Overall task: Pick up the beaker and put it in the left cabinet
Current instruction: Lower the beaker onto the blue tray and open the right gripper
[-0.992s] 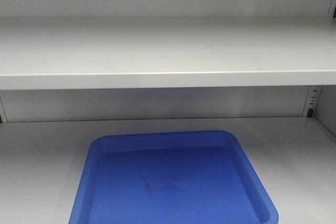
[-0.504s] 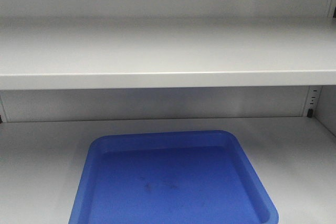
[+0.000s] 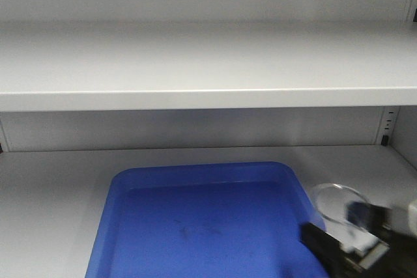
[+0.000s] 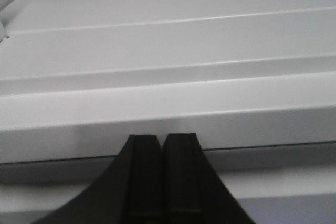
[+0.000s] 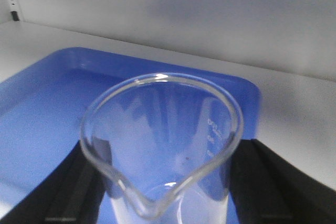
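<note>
Light grey metal all around: left cabinet point(image 3: 208, 63) with a wide upper shelf point(image 3: 195, 99) and a lower shelf point(image 3: 52, 193) beneath, slotted rail point(image 3: 389, 125) at the back right corner. On the lower shelf, a blue tray point(image 3: 208, 226), bare inside apart from faint dark smudges. At the tray's right front corner, right tool point(image 3: 355, 242), black, clamped on the beaker point(image 3: 339, 203); somewhat blurred in the front view. From the right wrist view, beaker point(image 5: 163, 140) clear and upright, pour spout toward the camera, faint white markings on its far wall, gripped between the two black fingers point(image 5: 68, 187) pressed against its sides, blue tray point(image 5: 47, 108) behind and below it. Cannot tell whether the beaker's base touches anything. Left tool point(image 4: 163, 145) pressed together, fingers touching, no gap, nothing between them, facing grey cabinet ledges.
</note>
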